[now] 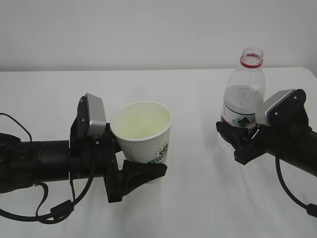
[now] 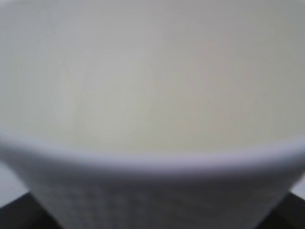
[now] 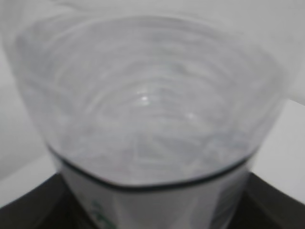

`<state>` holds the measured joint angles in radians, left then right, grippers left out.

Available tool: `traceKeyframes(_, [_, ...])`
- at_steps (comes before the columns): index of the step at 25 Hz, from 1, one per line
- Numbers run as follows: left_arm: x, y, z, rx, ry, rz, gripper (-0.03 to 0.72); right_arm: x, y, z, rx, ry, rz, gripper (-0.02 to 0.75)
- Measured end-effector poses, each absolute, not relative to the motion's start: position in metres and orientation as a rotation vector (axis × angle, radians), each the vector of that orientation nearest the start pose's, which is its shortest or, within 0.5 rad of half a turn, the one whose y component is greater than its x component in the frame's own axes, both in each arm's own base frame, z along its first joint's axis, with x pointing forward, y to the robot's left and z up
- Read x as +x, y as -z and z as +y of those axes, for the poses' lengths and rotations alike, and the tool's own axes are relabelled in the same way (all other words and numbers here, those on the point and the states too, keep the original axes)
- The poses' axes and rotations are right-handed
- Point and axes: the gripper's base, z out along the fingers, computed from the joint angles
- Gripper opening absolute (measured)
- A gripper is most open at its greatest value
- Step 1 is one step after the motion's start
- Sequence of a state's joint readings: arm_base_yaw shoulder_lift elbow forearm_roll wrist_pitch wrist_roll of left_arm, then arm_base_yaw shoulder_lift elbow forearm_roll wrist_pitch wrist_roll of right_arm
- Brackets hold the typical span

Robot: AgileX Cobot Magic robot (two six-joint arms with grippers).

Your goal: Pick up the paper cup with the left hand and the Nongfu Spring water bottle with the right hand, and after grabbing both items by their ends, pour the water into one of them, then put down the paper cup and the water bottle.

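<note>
Thin white paper makes up the paper cup (image 1: 144, 132), which is upright at the white desk (image 1: 198, 198) left of centre, its cream inside looking empty and its green print facing the exterior camera. The left end effector (image 1: 141, 173) has its black fingers on either side of the cup's lower part; the left wrist view is filled with the blurred rim and wall, so the cup sits deep between the jaws, which stand wide, but I cannot tell whether they press it or only flank it. Such a cup is light and soft-walled, so a hard squeeze near the rim would buckle it; low on the wall, close to the stiffer base, looks the better hold. On the right stands the Nongfu Spring water bottle (image 1: 243, 94), uncapped, upright, well apart from the cup, with its red neck ring at the top and the water (image 1: 241, 96) showing clear in the body. The right end effector (image 1: 233, 136) brackets the bottle at label height, jaws also wide, and the right wrist view shows the ribbed shoulder close and blurred; actual contact cannot be made out. The bottle is likely heavier than the cup and its thin plastic will give, so squeezing an open bottle could push water up and out. Smooth plastic may slip when tilted.
</note>
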<state>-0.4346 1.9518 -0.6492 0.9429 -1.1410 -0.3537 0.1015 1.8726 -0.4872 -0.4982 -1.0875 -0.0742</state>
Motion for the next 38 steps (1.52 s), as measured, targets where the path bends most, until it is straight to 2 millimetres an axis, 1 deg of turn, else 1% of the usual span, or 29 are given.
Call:
traceKeyframes(6, [0.237,-0.125,-0.207,1.139,1.004,1.514,0.576,0.283,-0.124,0.069,-0.697,-0.257,1.683,0.531])
traceKeyframes(13, [0.227,-0.125,-0.218,1.176,1.035,1.496,0.575,0.282,-0.123,0.07,-0.714,-0.265,1.678,0.531])
traceKeyframes(21, [0.225,-0.125,-0.22,1.181,1.043,1.494,0.575,0.281,-0.124,0.072,-0.743,-0.28,1.668,0.531])
traceKeyframes(32, [0.225,-0.125,-0.22,1.185,1.044,1.493,0.575,0.29,-0.131,0.077,-0.792,-0.286,1.611,0.531])
traceKeyframes(34, [0.225,-0.125,-0.22,1.189,1.045,1.491,0.575,0.29,-0.131,0.078,-0.801,-0.289,1.607,0.531])
traceKeyframes(38, [0.224,-0.124,-0.22,1.197,1.048,1.488,0.575,0.296,-0.134,0.087,-0.842,-0.292,1.59,0.531])
